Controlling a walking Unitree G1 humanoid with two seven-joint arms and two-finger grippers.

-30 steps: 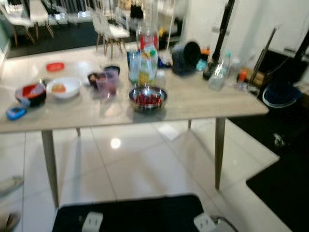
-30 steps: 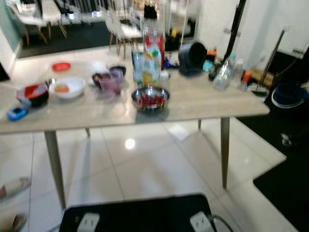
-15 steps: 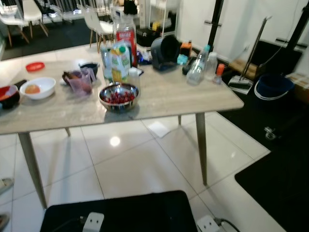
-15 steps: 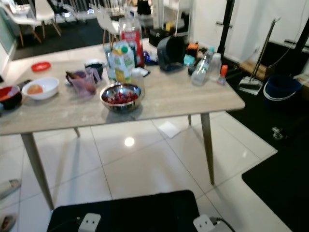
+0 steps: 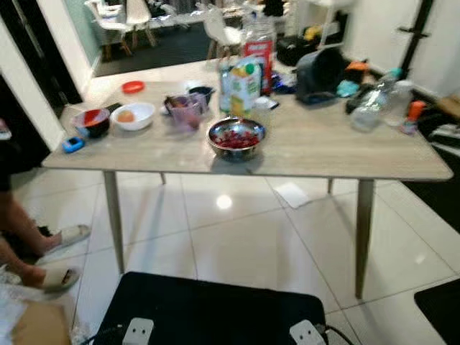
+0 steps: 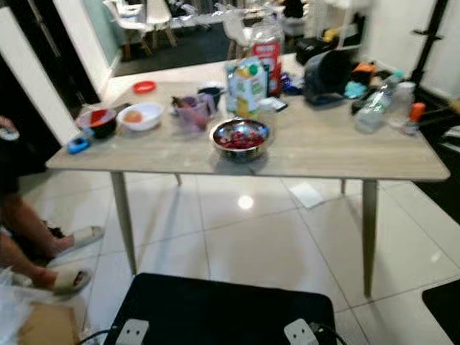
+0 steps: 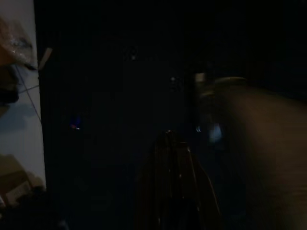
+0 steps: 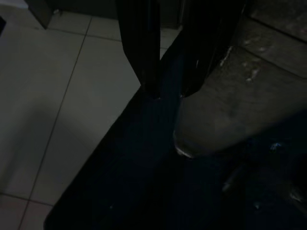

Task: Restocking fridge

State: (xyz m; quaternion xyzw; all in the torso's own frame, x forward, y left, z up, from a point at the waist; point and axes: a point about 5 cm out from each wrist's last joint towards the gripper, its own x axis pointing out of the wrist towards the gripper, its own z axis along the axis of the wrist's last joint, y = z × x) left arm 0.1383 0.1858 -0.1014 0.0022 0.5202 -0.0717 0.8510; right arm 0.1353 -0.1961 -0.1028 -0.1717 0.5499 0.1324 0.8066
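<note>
Table is sitting square across my head views now, where half a second back I was seeing it further left and at an angle; the whole picture has swung, so that is my camera turning, not the things moving. A person's legs in sandals are now showing at my left edge, beside a dark doorway. On the table, the steel bowl of red fruit is standing near the front edge, about the middle. Just behind it the juice carton is standing upright, long axis vertical, cap up, with a red-labelled bottle upright just behind that. To the left I am seeing a purple cup, a white bowl, a red-and-black bowl and a small blue thing. To the right a clear bottle is leaning. My right gripper is hanging over floor tiles and a dark mat, fingers a little parted, holding nothing. My left wrist view is too dark; I cannot tell how those jaws are standing.
</note>
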